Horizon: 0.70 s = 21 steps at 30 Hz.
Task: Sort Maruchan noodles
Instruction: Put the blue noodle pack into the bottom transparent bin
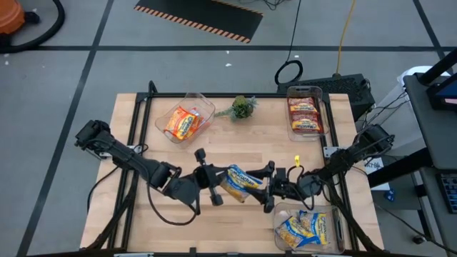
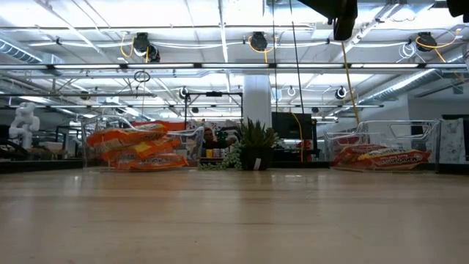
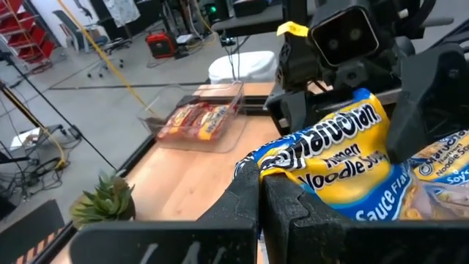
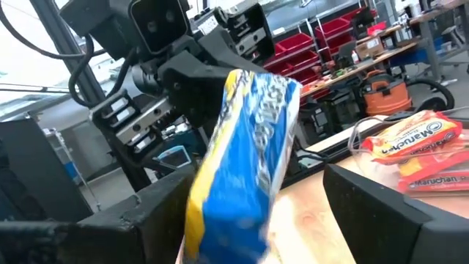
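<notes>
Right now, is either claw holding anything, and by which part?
A yellow-and-blue noodle packet sits between both claws mid-table. The left claw grips its left end; the right claw is at its right end, fingers spread around it.

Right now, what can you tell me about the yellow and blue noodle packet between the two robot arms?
The yellow and blue noodle packet is a flat, crinkly plastic pouch printed with "Maruchan" and "Noodle Soup". It is held above the wooden table, near its middle front, tilted on edge. The left gripper grips one end, and the right gripper is at the other end, its jaws apart around the packet.
</notes>
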### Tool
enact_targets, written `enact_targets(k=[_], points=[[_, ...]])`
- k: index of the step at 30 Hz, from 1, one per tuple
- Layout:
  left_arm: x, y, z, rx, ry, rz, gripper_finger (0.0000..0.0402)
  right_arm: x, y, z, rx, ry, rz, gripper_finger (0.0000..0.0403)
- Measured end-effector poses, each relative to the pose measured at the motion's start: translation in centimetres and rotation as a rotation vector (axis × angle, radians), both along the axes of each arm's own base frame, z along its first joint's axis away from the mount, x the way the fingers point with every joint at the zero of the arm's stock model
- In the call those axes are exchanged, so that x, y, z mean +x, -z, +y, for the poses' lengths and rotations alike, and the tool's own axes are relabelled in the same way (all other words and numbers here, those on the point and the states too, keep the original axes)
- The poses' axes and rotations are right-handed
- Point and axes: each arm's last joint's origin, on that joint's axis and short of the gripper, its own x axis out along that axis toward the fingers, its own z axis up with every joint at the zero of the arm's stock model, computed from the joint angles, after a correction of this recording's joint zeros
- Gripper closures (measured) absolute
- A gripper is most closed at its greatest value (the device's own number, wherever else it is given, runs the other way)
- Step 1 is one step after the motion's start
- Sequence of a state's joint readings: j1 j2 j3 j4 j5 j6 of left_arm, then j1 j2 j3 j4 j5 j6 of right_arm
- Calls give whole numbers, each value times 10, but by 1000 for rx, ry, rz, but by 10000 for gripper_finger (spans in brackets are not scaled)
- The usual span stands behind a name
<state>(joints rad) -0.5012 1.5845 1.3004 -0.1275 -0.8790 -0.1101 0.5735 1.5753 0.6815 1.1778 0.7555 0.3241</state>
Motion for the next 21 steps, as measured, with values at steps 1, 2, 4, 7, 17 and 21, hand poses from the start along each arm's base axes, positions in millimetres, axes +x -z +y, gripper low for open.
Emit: enact_targets(k=[1, 2, 4, 7, 17, 21], points=[[0, 1, 1, -1, 0, 2, 401, 0, 0, 0, -5, 2, 1, 110], [0, 2, 1, -2, 2, 4, 401, 1, 0, -1, -8, 5, 1, 114], [1, 2, 1, -2, 3, 4, 401, 1, 0, -1, -22, 11, 0, 124], [1, 1, 1, -7, 5, -3, 401, 1, -3, -2, -30, 16, -16, 147], [1, 1, -1, -26, 47, -2, 401, 2, -2, -6, -45, 30, -10, 245], [1, 1, -3, -35, 71, -2, 401, 3, -3, -6, -64, 33, -7, 273]])
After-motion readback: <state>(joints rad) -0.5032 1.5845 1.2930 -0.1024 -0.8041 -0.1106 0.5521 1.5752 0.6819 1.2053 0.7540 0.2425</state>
